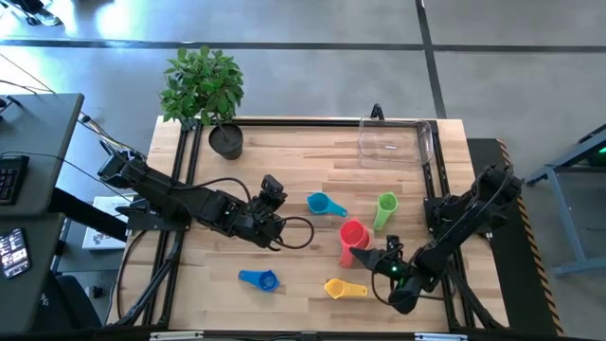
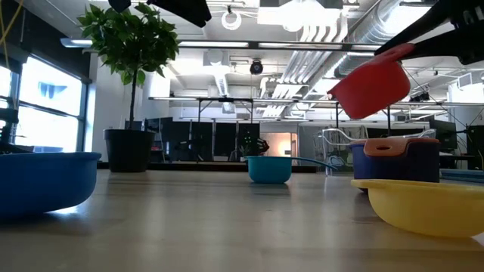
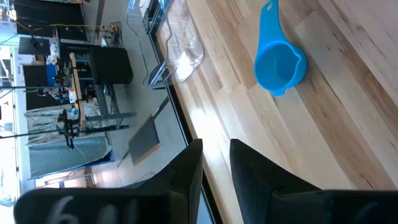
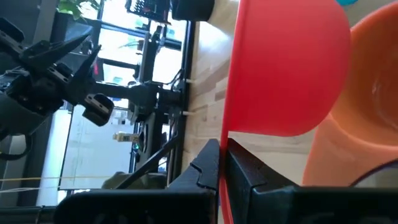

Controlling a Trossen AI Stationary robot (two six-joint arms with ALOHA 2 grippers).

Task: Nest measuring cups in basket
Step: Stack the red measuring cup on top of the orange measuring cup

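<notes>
My right gripper [image 1: 365,254] [image 4: 224,168] is shut on a red measuring cup [image 1: 352,232] [image 2: 370,87], held in the air near the table's right front. Under it an orange cup [image 2: 395,146] [image 4: 367,124] sits nested in a dark purple cup [image 2: 393,165] that stands on the table. A teal cup [image 1: 322,204] [image 3: 280,62], a green cup [image 1: 385,208], a blue cup [image 1: 260,278] and a yellow cup [image 1: 343,288] lie separately on the wood. The clear basket [image 1: 393,140] stands at the far right. My left gripper [image 1: 279,194] [image 3: 216,168] hovers open left of the teal cup. My right gripper pinches the red cup's flat handle [image 4: 225,186] between its two fingers, coming nearly level from the table's right near side. The cup is lifted clear of the table and tilted, its bowl [image 2: 370,87] above the orange cup.
A potted plant in a black round pot [image 1: 225,140] stands at the far left corner of the table. Black frame rails [image 1: 436,170] run along the table's left and right edges. Bare wood [image 1: 284,156] lies between the pot and the basket.
</notes>
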